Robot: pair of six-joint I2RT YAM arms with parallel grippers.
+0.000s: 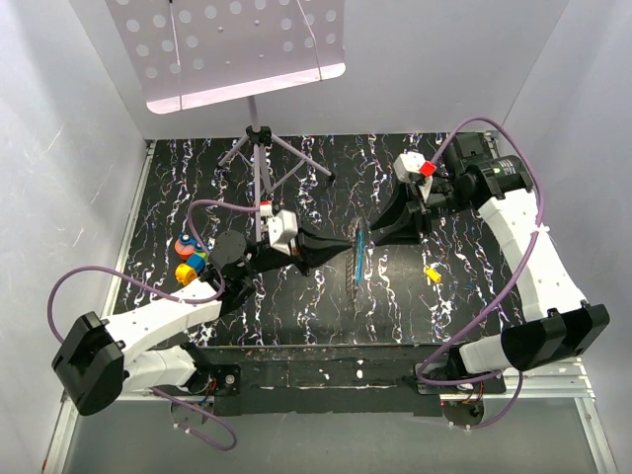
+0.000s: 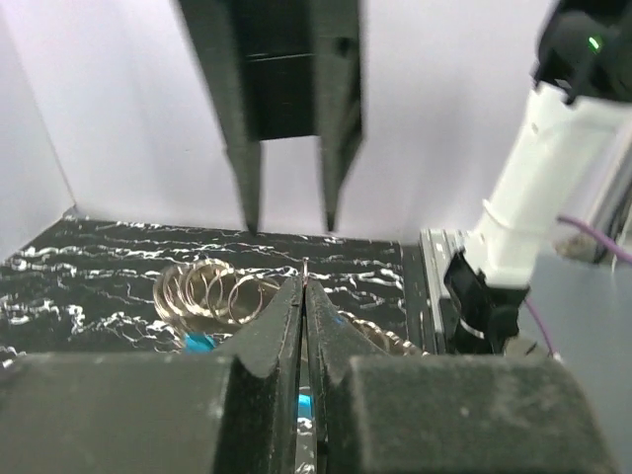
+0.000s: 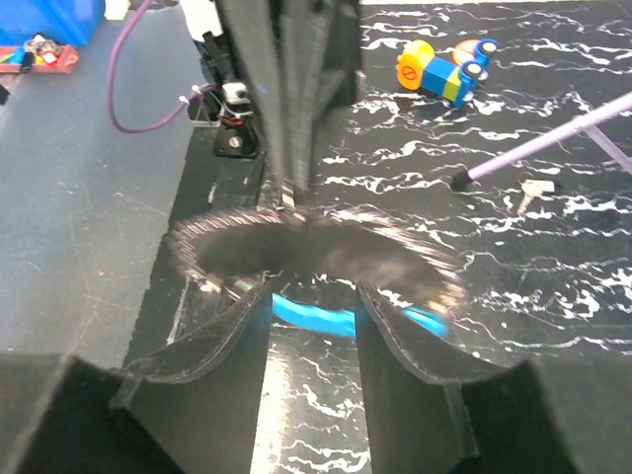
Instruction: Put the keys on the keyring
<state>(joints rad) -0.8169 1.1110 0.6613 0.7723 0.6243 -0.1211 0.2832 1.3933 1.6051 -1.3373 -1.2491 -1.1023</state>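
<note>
My left gripper [image 1: 346,245] [image 2: 305,281] is shut on the thin wire of the keyring [image 3: 316,242], a large metal ring that shows blurred in the right wrist view. Coiled metal loops [image 2: 212,291] lie beside the left fingertips. A bright blue elongated piece [image 1: 359,253] [image 3: 314,316] sits at the ring, under it; I cannot tell whether it is a key. My right gripper [image 1: 380,229] [image 3: 311,291] faces the left one, jaws open just short of the ring, gripping nothing. A yellow key [image 1: 432,274] lies on the table to the right, apart from both grippers.
A music stand's tripod [image 1: 259,148] stands at the back middle, one leg [image 3: 553,148] near a small silvery key [image 3: 533,191]. A colourful toy [image 1: 188,259] [image 3: 439,71] sits at the left. White walls enclose the black marbled table [image 1: 296,306].
</note>
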